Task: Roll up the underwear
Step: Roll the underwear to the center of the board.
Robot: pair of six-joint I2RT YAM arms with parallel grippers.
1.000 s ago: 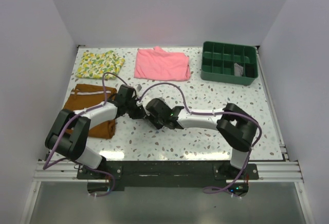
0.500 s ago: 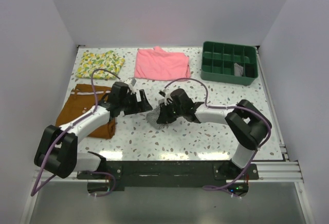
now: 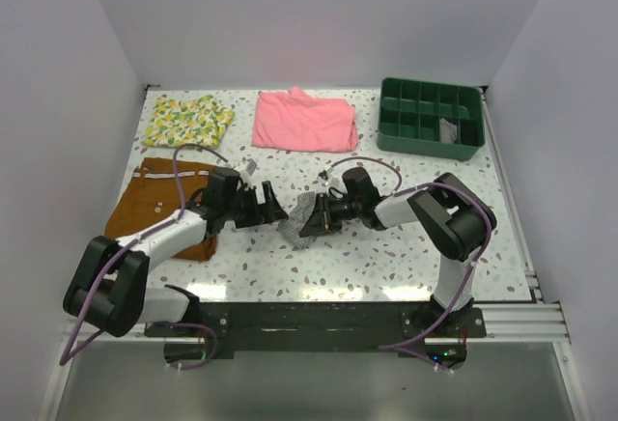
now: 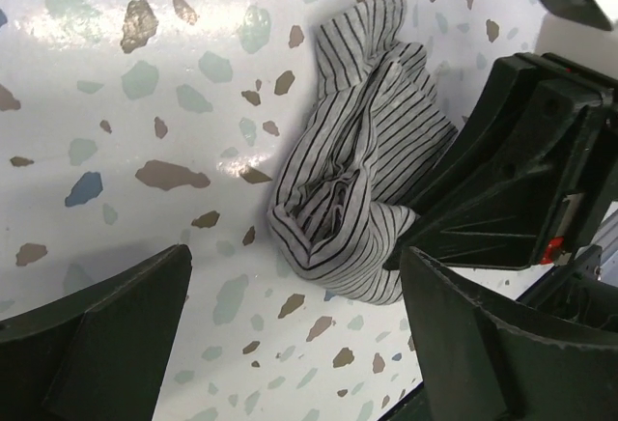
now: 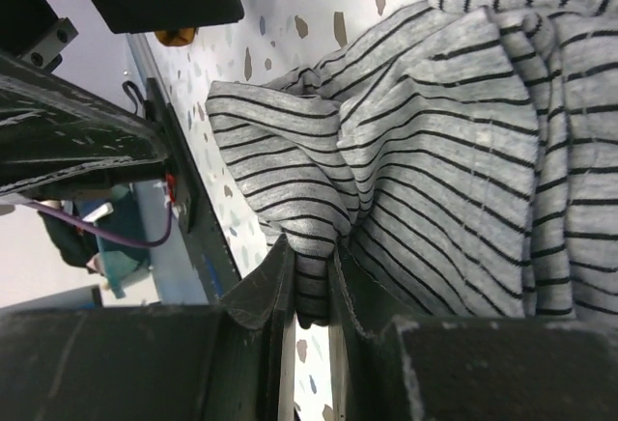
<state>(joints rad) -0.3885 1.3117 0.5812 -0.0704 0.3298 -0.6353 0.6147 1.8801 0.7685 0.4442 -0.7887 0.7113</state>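
Grey-and-white striped underwear is sitting roughly mid-table as a scrunched-up lump, not any kind of neat roll, right in the gap between the two grippers. The right gripper is clamped onto a fold of it. In the right wrist view the two dark fingers are squeezed almost together with a bit of striped knit pinched in the slit, and the rest of the fabric bunches away in wrinkles past the tips. The left gripper has let go and is spread wide, its fingers standing on either side of the lump's near end without touching it, as far as I can see. The left wrist view looks down on the bundle lying on the speckled terrazzo table, with the right gripper's black body pressed up against the bundle's right side. From the top camera both arms reach in toward the centre, one from each side, with their tips facing each other and the underwear between them. Off to the left are rust-brown shorts, and the left arm passes over their near right corner. Along the far edge there's a yellow lemon-print cloth on the left, a folded pink garment in the middle and a green compartment tray on the right. All three are well apart from the underwear. One of the tray's right-hand compartments has something small and pale in it, but I can't make out what.
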